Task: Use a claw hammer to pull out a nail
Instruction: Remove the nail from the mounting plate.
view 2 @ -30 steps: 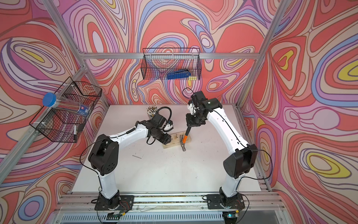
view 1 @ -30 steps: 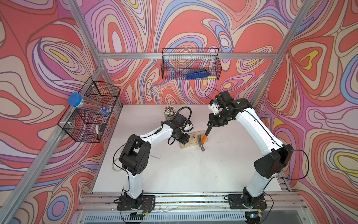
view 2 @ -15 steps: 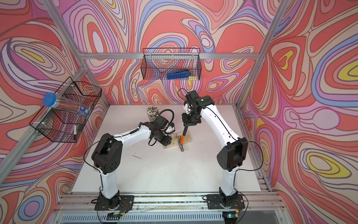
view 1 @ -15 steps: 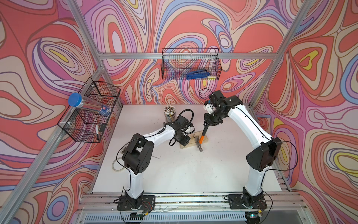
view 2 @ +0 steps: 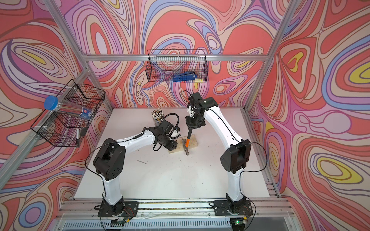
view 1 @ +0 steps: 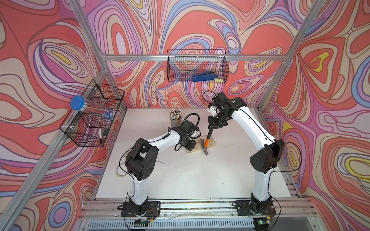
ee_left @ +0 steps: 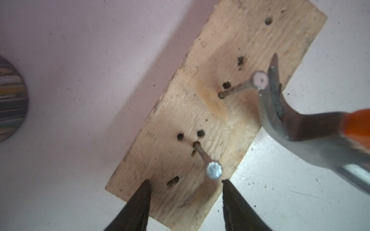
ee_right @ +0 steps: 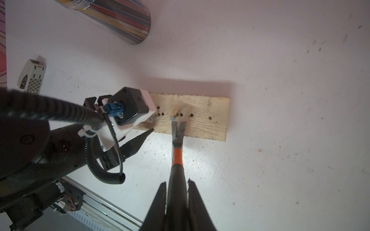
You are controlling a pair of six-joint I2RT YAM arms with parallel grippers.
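A pale wooden board (view 1: 212,142) (view 2: 193,140) (ee_left: 230,50) (ee_right: 204,120) with several holes lies flat mid-table. Two nails stand tilted in it. My right gripper (ee_right: 176,182) (view 1: 213,126) (view 2: 191,125) is shut on the black end of the claw hammer (ee_right: 177,154) (view 1: 208,140) (view 2: 188,141). Its forked claw (ee_left: 272,96) is held above the board, one prong right beside a nail (ee_left: 260,81) (ee_right: 172,119) head. My left gripper (ee_left: 185,181) (view 1: 190,147) (view 2: 173,147) is open over the board's end, by the other nail (ee_left: 214,170). Whether its tips touch the wood I cannot tell.
A cup of pencils (view 1: 175,117) (view 2: 157,116) (ee_right: 120,20) stands behind the board. A loose nail (view 2: 141,161) lies on the table left of centre. The back wall basket (view 1: 197,68) holds a blue tool; a left wall basket (view 1: 94,114) holds a capped tube.
My right arm has shifted left with the hammer, bringing the handle more upright and the claw closer to the nail. The left gripper has stayed at the board's end.
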